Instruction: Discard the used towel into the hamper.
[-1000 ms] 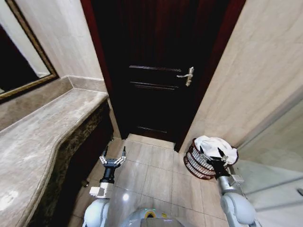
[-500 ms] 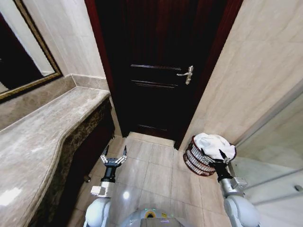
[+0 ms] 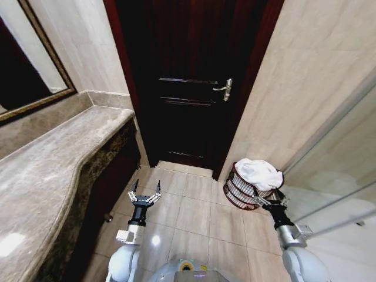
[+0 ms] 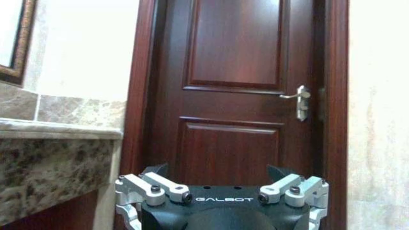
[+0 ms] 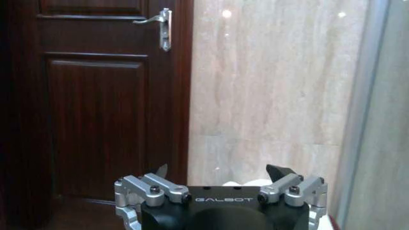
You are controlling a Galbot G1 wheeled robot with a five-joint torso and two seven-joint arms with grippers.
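One white towel (image 3: 259, 173) sits heaped in the mouth of the hamper (image 3: 239, 192), bulging above the flared rim rather than sunk inside; judging by that, the discard looks done, or very nearly; the hamper stands on the tiled floor (image 3: 194, 217) in the corner between the dark wooden door (image 3: 188, 88) and the beige wall (image 3: 294, 94), tucked out of the walkway; it looks tipped a little in the head view, its open mouth up and its axis near upright; the towel itself is a crumpled mound, no clear long axis to call. Just beside the hamper's near rim, the right tool (image 3: 269, 201) hangs with fingers spread wide and nothing between them, so it looks like a release posture; from its wrist view a sliver of white peeks past the right tool (image 5: 221, 173). Well apart on the other side, the left tool (image 3: 144, 198) waits low over the floor by the marble tabletop (image 3: 53, 170), wide and empty too; its wrist view has the left tool (image 4: 219, 173) pointed at the door.
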